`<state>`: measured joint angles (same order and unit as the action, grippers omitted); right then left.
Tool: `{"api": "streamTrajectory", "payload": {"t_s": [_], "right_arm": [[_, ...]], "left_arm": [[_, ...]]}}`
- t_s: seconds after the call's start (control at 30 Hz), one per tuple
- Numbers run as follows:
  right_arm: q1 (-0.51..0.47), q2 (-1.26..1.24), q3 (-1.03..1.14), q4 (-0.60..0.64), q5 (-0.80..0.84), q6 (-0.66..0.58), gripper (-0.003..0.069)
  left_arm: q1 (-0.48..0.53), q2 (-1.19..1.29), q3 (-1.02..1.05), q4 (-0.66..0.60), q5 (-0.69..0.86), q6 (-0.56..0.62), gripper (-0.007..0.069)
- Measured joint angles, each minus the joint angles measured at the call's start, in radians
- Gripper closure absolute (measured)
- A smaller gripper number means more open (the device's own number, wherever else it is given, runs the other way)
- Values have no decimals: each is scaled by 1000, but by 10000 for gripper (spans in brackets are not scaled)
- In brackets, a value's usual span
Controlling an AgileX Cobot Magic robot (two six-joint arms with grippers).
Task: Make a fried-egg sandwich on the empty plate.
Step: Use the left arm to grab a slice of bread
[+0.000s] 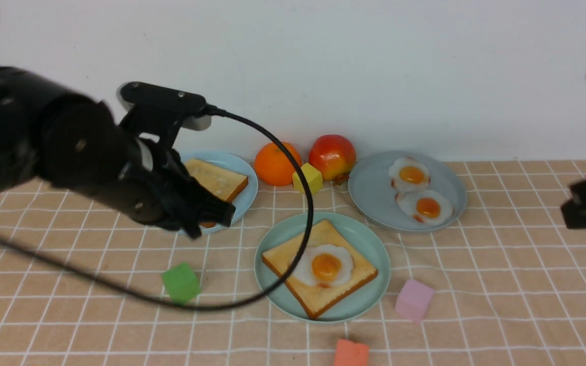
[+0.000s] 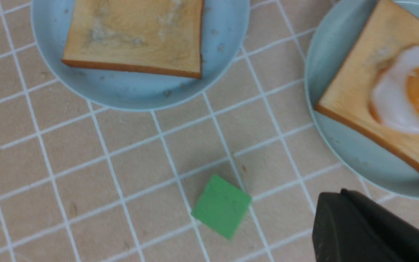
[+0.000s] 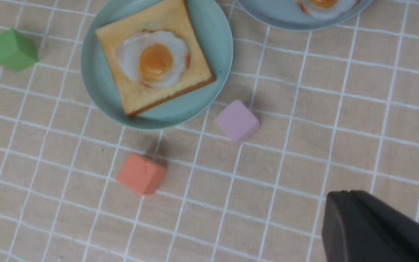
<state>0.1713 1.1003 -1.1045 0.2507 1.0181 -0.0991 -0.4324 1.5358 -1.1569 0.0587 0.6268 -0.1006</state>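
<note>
On the mint-green plate (image 1: 369,244) (image 3: 209,43) (image 2: 344,145) lies one toast slice (image 1: 283,256) (image 3: 133,94) (image 2: 355,87) with a fried egg (image 1: 325,265) (image 3: 153,60) (image 2: 409,94) on top. A second toast slice (image 1: 217,179) (image 2: 133,32) rests on the light blue plate (image 1: 250,190) (image 2: 140,94) at the back left. My left gripper (image 1: 216,216) (image 2: 331,198) hovers shut and empty above the table in front of that plate. My right gripper (image 1: 570,213) (image 3: 336,198) is shut and empty at the right edge, away from the plates.
A grey-blue plate (image 1: 374,190) (image 3: 267,18) holds two more fried eggs (image 1: 411,174) (image 1: 427,207). An orange (image 1: 275,163), an apple (image 1: 332,155) and a yellow cube (image 1: 307,178) stand at the back. Green (image 1: 181,282) (image 2: 221,206) (image 3: 13,50), pink (image 1: 414,300) (image 3: 236,120) and orange (image 1: 351,353) (image 3: 142,174) cubes lie around the mint plate. My cable (image 1: 298,244) crosses it.
</note>
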Motion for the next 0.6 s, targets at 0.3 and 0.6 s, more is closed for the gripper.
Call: {"api": "streamTrajectory", "payload": {"t_s": [0.3,0.6], "right_arm": [[0,-129,69,22,4,1,658],[0,-171,111,41,5,-29,652]], "left_arm": [[48,196,-173,-28,46,101,638],[95,425,-423,-17,101,150,630]]}}
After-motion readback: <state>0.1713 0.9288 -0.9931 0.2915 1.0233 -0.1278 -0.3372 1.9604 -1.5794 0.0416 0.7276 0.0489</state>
